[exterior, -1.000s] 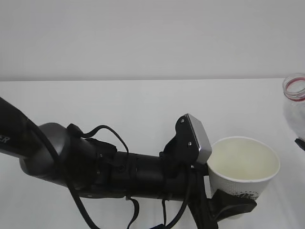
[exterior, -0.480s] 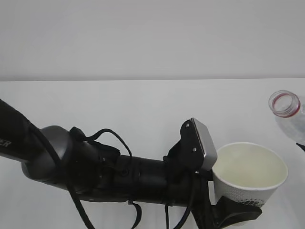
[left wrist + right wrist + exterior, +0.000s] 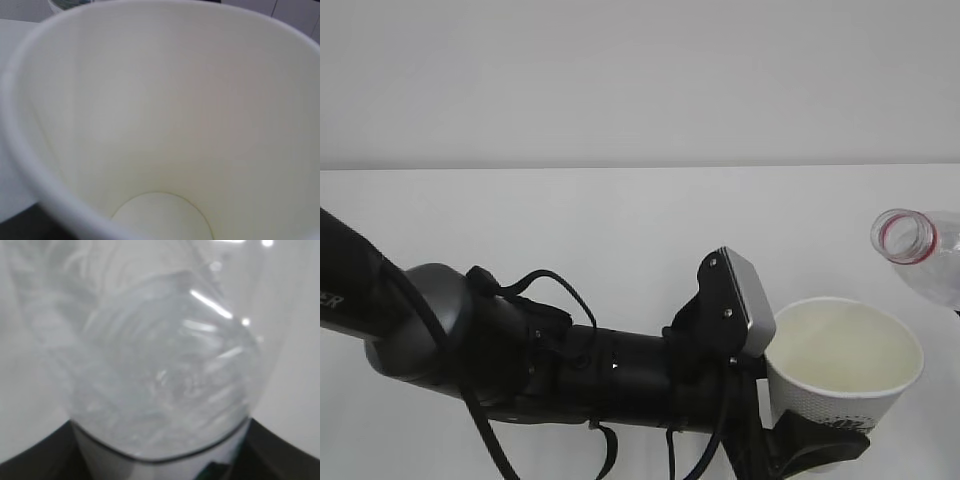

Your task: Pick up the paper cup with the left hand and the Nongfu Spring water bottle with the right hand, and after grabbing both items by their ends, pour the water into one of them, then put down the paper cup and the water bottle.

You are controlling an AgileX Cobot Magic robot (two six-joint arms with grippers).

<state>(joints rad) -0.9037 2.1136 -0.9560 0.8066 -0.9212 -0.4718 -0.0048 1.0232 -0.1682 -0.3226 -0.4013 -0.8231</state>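
Observation:
The white paper cup (image 3: 840, 365) stands upright off the table at the lower right, and my left gripper (image 3: 817, 443) is shut on its base. Its inside (image 3: 165, 125) fills the left wrist view and looks dry down to the round bottom. The clear Nongfu Spring water bottle (image 3: 932, 262) leans in from the right edge. Its open mouth with the red ring (image 3: 905, 236) points left, just above and right of the cup's rim. My right gripper (image 3: 160, 462) is shut on the bottle, dark fingers (image 3: 35, 460) on both sides. Water (image 3: 165, 375) shimmers inside it. No stream shows.
My left arm (image 3: 550, 365) with its cables and grey camera block (image 3: 745, 290) lies across the lower half of the exterior view. The white table (image 3: 570, 215) stretches behind it to a pale wall.
The bottle has tipped further over, its mouth moving left and down toward the cup. The cup shifted slightly right and down a second ago and has since held still.

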